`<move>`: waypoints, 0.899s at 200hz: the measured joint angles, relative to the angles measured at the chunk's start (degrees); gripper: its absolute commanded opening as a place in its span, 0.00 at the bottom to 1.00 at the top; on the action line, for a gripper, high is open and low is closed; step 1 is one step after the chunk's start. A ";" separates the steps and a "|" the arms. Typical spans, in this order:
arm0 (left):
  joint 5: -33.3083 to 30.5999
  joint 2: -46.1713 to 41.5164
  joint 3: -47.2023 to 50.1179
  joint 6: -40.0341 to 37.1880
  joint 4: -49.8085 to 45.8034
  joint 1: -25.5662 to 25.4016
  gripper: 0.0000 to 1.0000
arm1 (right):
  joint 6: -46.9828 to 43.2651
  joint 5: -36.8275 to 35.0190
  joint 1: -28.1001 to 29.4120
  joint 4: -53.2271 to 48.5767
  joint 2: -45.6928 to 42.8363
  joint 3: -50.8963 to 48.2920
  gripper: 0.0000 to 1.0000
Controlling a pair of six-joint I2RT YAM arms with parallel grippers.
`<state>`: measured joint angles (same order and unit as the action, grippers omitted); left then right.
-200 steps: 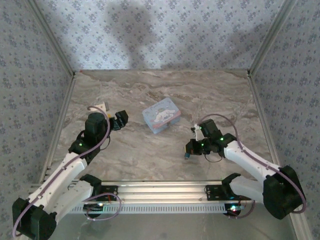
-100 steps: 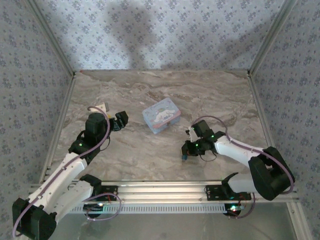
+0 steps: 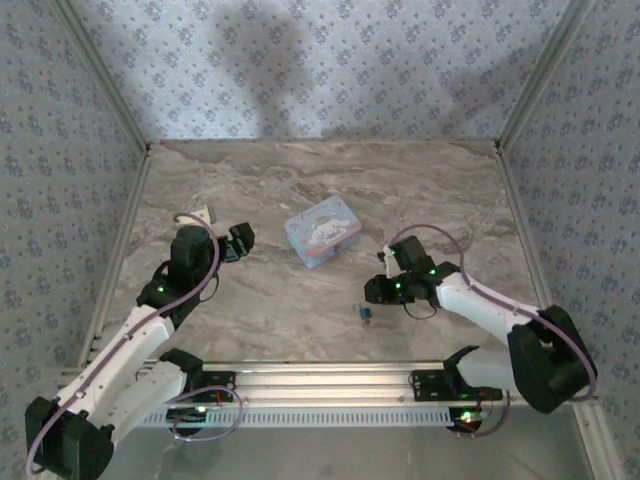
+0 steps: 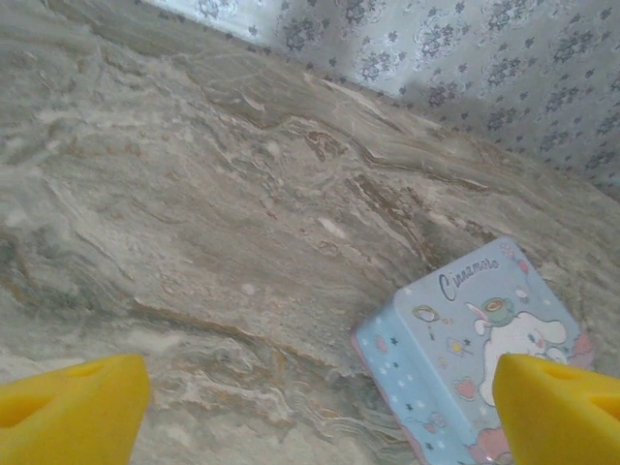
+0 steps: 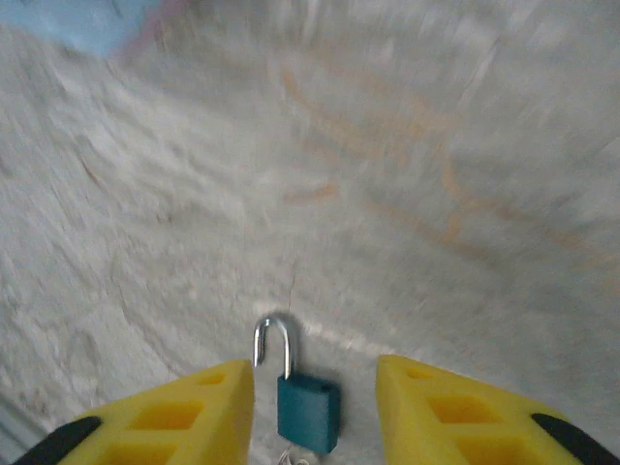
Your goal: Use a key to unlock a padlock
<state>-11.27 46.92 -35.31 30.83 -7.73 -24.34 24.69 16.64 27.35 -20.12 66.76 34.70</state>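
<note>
A small teal padlock (image 5: 308, 412) lies flat on the marble table (image 5: 407, 174), its silver shackle (image 5: 274, 339) swung out of the body on one side. In the top view the padlock (image 3: 365, 314) rests just left of my right gripper (image 3: 374, 293). My right gripper (image 5: 312, 387) is open, its yellow fingers (image 5: 194, 417) standing on either side of the lock without touching it. A bit of metal peeks out under the lock at the frame's bottom edge; I cannot tell if it is the key. My left gripper (image 3: 238, 241) is open and empty above bare table (image 4: 242, 213).
A light blue cartoon tin box (image 3: 323, 230) sits mid-table between the arms, and the box (image 4: 484, 358) lies to the right of my left gripper. Patterned walls (image 3: 320, 70) enclose the table on three sides.
My right gripper has opened and let go of the padlock, which now lies on the table. The right arm has moved only slightly. The left jaws have widened slightly.
</note>
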 measured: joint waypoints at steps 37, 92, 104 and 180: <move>-2.45 0.09 -0.02 -6.25 2.60 1.42 0.98 | -4.42 -6.91 -4.92 0.87 -9.33 1.51 0.63; -4.57 2.62 -0.02 -17.75 8.57 6.51 0.98 | -8.94 -13.07 -16.90 8.09 -16.17 0.02 0.92; -4.72 3.58 0.00 -19.52 9.33 7.89 0.98 | -9.99 -13.94 -20.15 10.54 -16.17 -1.07 1.00; -6.60 10.51 7.21 -26.80 19.15 14.62 0.98 | -18.16 -19.69 -30.47 36.28 -6.40 -15.10 1.00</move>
<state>-17.87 57.43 -28.10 4.03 11.42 -9.72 6.52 -3.05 -3.11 16.16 60.36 19.59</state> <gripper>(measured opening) 0.979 0.998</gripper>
